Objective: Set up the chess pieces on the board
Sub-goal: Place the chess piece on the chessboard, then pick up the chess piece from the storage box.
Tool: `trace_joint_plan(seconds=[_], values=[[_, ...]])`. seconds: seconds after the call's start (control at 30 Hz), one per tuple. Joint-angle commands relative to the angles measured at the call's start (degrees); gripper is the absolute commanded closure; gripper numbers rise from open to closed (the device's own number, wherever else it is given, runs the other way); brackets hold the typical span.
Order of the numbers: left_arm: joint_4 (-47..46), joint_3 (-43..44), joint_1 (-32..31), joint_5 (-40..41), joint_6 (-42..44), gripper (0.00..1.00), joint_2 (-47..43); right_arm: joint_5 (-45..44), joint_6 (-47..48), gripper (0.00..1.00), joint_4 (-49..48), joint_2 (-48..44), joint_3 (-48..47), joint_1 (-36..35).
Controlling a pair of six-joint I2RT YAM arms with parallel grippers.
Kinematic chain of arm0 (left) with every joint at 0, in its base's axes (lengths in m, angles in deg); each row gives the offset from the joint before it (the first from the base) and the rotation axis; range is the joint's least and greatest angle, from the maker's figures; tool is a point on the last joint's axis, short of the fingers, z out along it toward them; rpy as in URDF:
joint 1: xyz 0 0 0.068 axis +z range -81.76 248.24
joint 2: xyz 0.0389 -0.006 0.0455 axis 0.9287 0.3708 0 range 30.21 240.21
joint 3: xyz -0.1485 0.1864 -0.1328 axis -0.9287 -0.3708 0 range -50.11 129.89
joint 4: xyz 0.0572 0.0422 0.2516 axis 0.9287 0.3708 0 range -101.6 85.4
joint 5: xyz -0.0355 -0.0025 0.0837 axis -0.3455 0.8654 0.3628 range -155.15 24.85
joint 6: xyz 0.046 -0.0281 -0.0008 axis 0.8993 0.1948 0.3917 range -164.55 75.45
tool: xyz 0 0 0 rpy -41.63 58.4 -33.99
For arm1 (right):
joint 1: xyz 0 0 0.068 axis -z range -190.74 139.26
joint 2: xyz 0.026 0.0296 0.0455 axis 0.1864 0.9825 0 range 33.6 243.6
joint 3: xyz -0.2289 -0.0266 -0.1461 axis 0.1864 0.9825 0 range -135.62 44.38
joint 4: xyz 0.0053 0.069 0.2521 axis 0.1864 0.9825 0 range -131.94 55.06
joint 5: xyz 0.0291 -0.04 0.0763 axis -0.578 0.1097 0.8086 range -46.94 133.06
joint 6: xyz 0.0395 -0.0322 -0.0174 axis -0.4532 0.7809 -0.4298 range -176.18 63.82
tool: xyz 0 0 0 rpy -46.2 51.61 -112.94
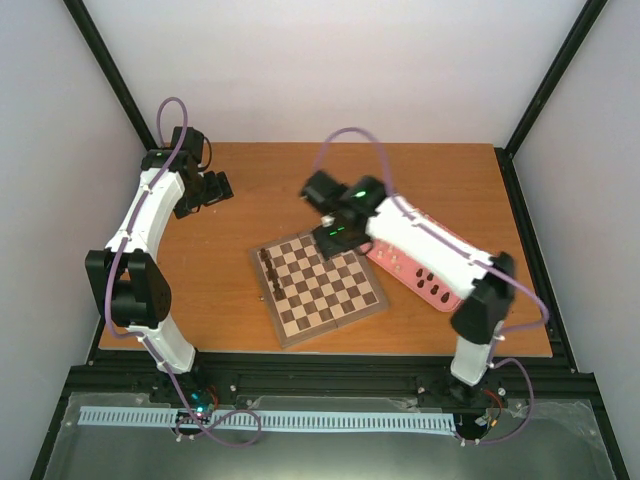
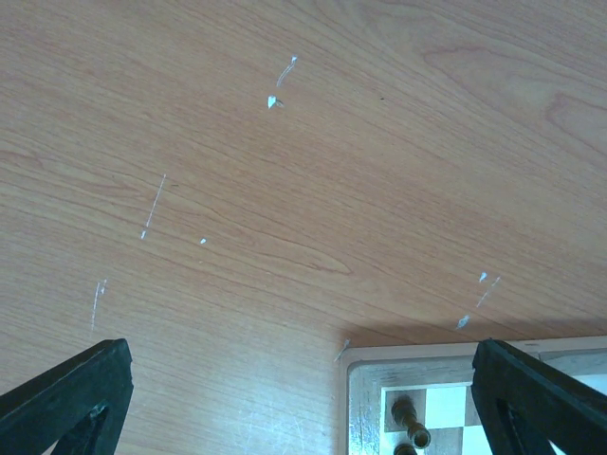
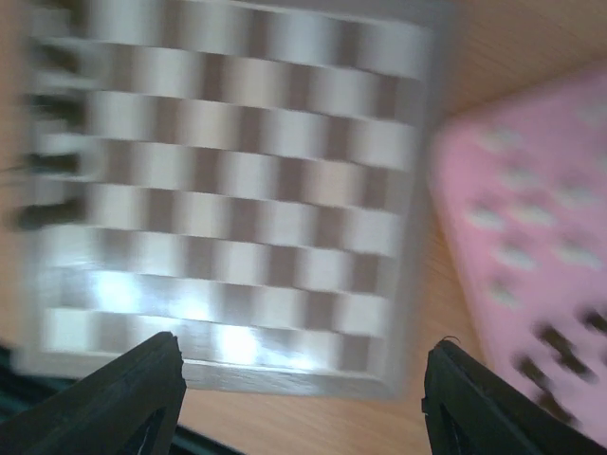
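1. The chessboard (image 1: 325, 290) lies flat near the middle of the wooden desk (image 1: 240, 190), turned at an angle to the desk's edges.
2. A short row of dark brown chess pieces (image 1: 269, 272) stands upright along the board's left edge, inside the border.
3. The pink tray (image 1: 440, 292) lies just beside the board's right edge, partly covered by the right arm. A few loose dark pieces (image 1: 431, 284) sit at its near end.
4. The right end effector (image 1: 330, 236) hangs above the far corner of the board. It is released: in its wrist view the two black fingers (image 3: 123, 398) stand wide apart with nothing between them.
5. That wrist view is blurred. It shows the board below, the tray to the right, and pale pieces (image 3: 517, 256) in the tray whose shapes cannot be made out.
6. The left end effector (image 1: 210, 188) hangs over the desk at the far left, well apart from the board.
7. It too is released. Its fingers (image 2: 66, 398) are spread to the corners of its wrist view, with only wood grain between them. One corner of the board, with dark pieces on it, shows at the bottom of that view.
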Motion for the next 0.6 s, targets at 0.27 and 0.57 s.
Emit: trace_joint_plan(seconds=[0.27,0.57], values=[[0.5,3.6,-0.2,-0.5,-0.1,0.0,0.1,-0.7,-6.0,0.36,-5.7,-23.9,39.3,39.9],[0.4,3.3,-0.2,-0.4,-0.1,0.0,1.3,7.8,-2.4,0.39,-14.9,-22.0,49.3,52.3]])
